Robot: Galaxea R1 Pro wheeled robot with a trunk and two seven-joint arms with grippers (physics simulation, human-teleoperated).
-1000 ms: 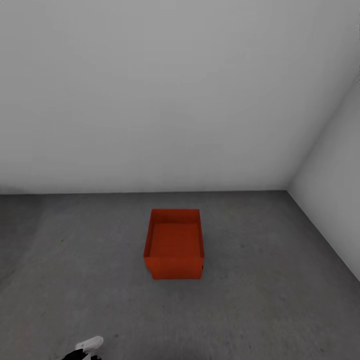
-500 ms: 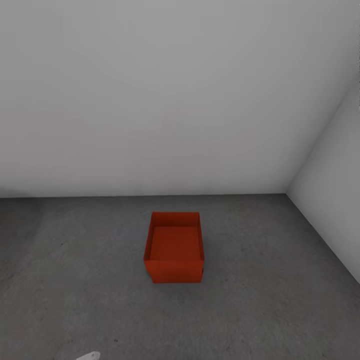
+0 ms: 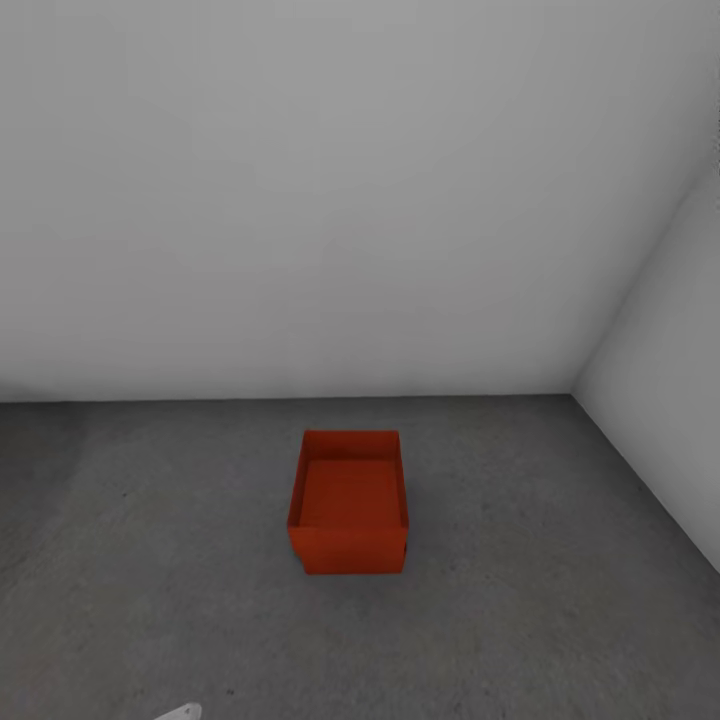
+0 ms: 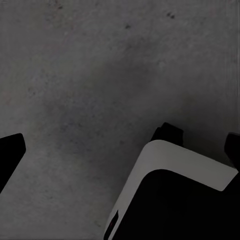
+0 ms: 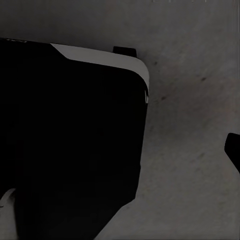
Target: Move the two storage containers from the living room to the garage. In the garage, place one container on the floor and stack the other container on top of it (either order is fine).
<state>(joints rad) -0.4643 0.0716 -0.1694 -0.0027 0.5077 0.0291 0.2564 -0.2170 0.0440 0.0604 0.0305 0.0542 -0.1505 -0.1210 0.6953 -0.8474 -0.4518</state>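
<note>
Both wrist views look down on dark concrete floor (image 4: 90,75) and the robot's black-and-white base (image 5: 70,140); whether either gripper is released or clenched cannot be told. Well ahead of them, stacked orange-red storage containers (image 3: 348,500) rest on the floor near the white wall (image 3: 300,200).

A large black body with a pale grey rim and rounded corner (image 5: 75,140), part of the robot, hangs over the dark grey, mottled concrete floor (image 5: 190,165). A small black tab (image 5: 125,50) pokes out past its pale edge. One dark finger tip (image 5: 233,150) shows at the picture's edge, over bare concrete.
</note>
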